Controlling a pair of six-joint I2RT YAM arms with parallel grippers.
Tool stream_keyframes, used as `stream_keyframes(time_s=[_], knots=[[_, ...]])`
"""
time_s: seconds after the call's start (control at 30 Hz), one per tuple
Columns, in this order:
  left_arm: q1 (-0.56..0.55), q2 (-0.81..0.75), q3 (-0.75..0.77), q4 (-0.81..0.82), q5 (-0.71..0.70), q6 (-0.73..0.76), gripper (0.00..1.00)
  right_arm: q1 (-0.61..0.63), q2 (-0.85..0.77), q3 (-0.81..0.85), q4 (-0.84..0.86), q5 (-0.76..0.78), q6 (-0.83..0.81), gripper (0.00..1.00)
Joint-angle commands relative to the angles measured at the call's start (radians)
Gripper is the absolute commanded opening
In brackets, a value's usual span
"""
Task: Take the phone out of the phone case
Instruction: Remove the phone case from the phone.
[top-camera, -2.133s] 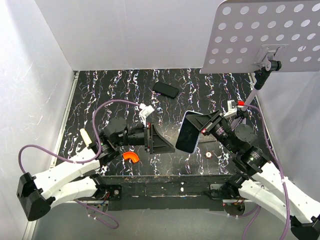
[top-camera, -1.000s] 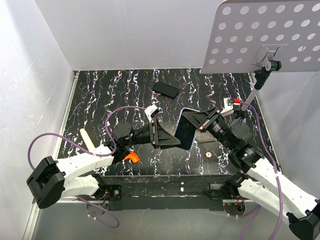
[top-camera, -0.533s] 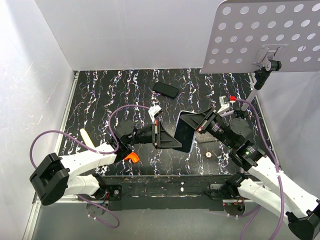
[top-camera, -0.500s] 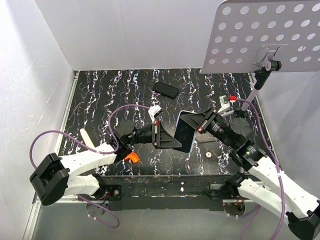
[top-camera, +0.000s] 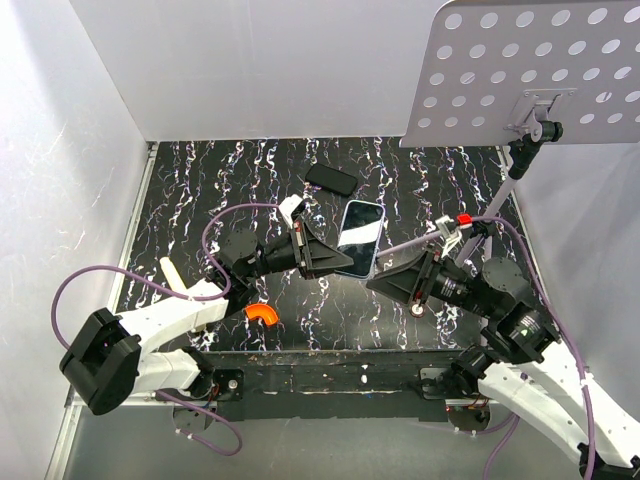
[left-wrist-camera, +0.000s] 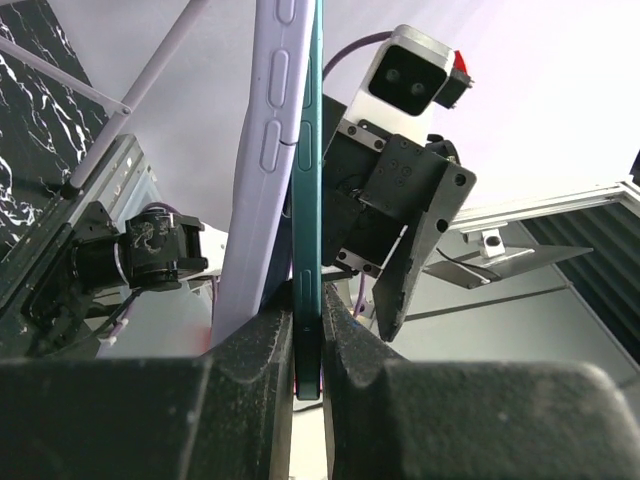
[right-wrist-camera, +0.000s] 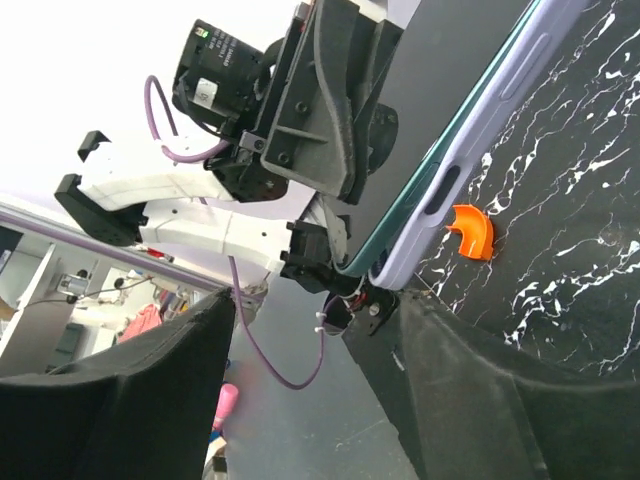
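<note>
holding the phone up at a slant near the middle of the worktop, the left fingers pinch its near end, screen turned upward. from the left wrist view the fingers are pressed onto the thin teal edge of the phone. the lilac case lies against the phone's back higher up and splays away from it down beside the fingers; whether a finger also touches the case cannot be told. the right fingers are spread wide and hold nothing, just to the right of the phone and apart from it. in the right wrist view those fingers frame the case's lilac side with the left arm behind it. an orange curved piece lies on the worktop below the left arm. a dark oval object rests farther back, a pale stick lies at the left, and a perforated plate on a stand hangs over the far right corner.
</note>
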Motion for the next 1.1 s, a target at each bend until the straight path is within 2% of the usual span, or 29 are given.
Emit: stream_keyframes(time_s=[0.0, 0.1, 0.13, 0.5, 0.7, 1.07], knots=[[-0.003, -0.040, 0.059, 0.048, -0.023, -0.023, 0.00, 0.000, 0.021, -0.048, 0.116, -0.035, 0.044, 0.66], [-0.003, -0.051, 0.053, 0.042, -0.034, -0.028, 0.00, 0.000, 0.066, -0.054, 0.205, -0.057, 0.053, 0.42], [-0.004, -0.055, 0.046, 0.040, -0.040, -0.031, 0.00, 0.000, 0.072, -0.051, 0.202, -0.057, 0.052, 0.38], [-0.003, -0.037, 0.025, 0.106, -0.060, -0.086, 0.00, 0.000, 0.034, -0.075, 0.133, 0.020, 0.027, 0.39], [-0.003, -0.032, 0.023, 0.112, -0.057, -0.087, 0.00, 0.000, 0.055, -0.103, 0.254, 0.034, 0.081, 0.38], [-0.003, -0.018, 0.003, 0.164, -0.055, -0.126, 0.00, 0.000, 0.060, -0.098, 0.266, 0.153, 0.110, 0.35]])
